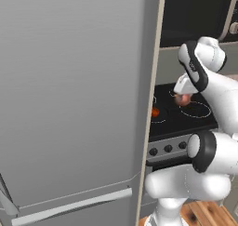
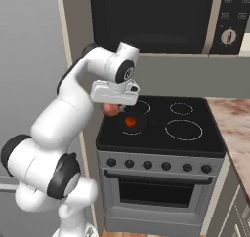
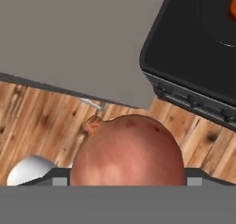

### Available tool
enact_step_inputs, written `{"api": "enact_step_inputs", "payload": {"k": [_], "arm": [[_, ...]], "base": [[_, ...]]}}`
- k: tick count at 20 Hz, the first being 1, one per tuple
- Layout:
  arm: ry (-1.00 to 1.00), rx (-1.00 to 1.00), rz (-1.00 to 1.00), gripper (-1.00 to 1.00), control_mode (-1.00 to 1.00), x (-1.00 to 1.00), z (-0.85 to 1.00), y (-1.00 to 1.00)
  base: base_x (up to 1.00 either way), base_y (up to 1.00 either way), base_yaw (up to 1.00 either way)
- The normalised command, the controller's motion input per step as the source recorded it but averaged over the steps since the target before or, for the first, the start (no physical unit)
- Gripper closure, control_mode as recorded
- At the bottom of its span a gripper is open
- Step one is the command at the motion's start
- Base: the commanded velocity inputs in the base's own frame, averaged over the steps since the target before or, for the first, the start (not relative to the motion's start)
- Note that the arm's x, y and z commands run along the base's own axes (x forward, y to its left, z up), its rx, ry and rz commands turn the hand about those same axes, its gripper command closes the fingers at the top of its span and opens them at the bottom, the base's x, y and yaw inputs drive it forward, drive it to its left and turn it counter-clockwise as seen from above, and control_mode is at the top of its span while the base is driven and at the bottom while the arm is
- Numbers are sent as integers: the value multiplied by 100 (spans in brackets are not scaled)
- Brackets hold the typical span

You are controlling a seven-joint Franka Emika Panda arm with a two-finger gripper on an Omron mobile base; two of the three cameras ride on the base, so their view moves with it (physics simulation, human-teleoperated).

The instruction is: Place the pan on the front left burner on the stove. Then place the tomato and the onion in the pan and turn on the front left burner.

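My gripper (image 2: pixel 113 106) is shut on the onion (image 3: pixel 126 149), a brownish-orange ball held in the air over the left edge of the stove (image 2: pixel 161 133). The same onion (image 1: pixel 184 99) hangs under the white hand in the left base view. The tomato (image 2: pixel 130 121), small and bright red-orange, lies in the black pan (image 2: pixel 140 126) on the front left burner, just right of and below the held onion. In the hand view the tomato (image 3: pixel 232 6) peeks in at the top right corner. The pan barely stands out from the black glass.
A tall grey fridge (image 1: pixel 69 104) stands right beside the stove's left side. A microwave (image 2: pixel 156 16) hangs above the cooktop. Black knobs (image 2: pixel 156 166) line the stove's front. The large ring (image 2: pixel 183 129) lies at front right, with a stone counter (image 2: pixel 234 119) beyond.
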Motion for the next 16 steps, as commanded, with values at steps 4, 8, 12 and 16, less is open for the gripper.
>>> {"api": "enact_step_inputs", "payload": {"k": [4, 8, 12, 16], "arm": [[6, 7, 21, 100, -100, 65, -27, -28], [1, 5, 23, 100, -100, 43, -16, -30], [1, 3, 19, 100, -100, 28, -16, -14], [0, 1, 17, 100, -100, 6, -29, -1]], "base": [[0, 0, 0], [0, 0, 0], [0, 0, 0], [0, 0, 0]]}}
